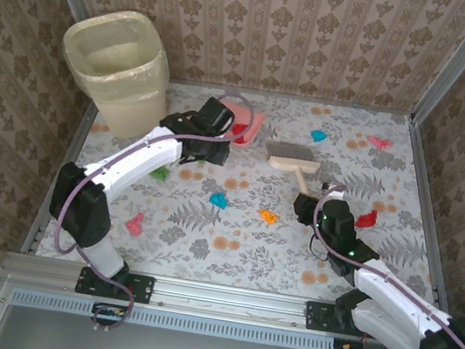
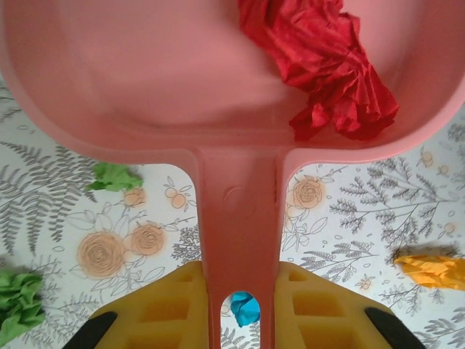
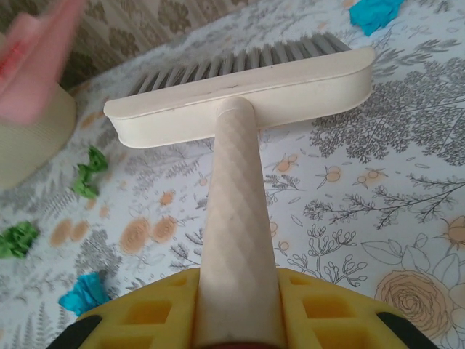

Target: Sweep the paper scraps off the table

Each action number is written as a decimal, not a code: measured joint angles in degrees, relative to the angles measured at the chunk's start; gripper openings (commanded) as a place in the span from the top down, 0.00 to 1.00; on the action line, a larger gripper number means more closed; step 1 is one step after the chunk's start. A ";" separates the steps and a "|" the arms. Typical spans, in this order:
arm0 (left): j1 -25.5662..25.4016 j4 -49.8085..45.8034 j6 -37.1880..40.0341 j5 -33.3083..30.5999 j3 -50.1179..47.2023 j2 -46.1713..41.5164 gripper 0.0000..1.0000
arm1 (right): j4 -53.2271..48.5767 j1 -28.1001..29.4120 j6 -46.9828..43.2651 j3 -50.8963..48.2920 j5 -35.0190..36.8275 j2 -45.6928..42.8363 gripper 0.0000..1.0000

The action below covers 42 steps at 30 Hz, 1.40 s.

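- Our left gripper (image 2: 240,316) pinches the dustpan (image 2: 145,80) by its handle; one red scrap (image 2: 327,65) lies inside.
- Our right gripper (image 3: 236,320) clamps the brush (image 3: 240,94) handle.
- The other paper scraps (image 1: 219,199) dot the table (image 1: 228,258). Best to set the dustpan flat and sweep low toward it.

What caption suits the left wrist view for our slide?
Left gripper grips the pink dustpan by its handle, a red paper scrap inside, other scraps on the table.

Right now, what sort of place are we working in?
Probably a staged test booth, not a real room: a metal-framed table with printed cloth, wallpapered walls boxing it in, and a lined bin in the corner.
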 measured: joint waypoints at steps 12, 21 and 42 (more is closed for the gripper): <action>6.36 -7.02 -3.98 0.98 9.35 -5.88 1.00 | 5.88 2.95 -4.48 0.00 0.52 5.03 1.00; 16.98 -8.70 -8.44 4.24 15.87 -6.45 1.00 | 6.01 3.61 -5.73 0.24 0.57 7.82 1.00; 40.85 4.22 -31.78 27.30 24.39 -2.21 1.00 | 4.70 5.90 -8.74 3.96 1.09 11.41 1.00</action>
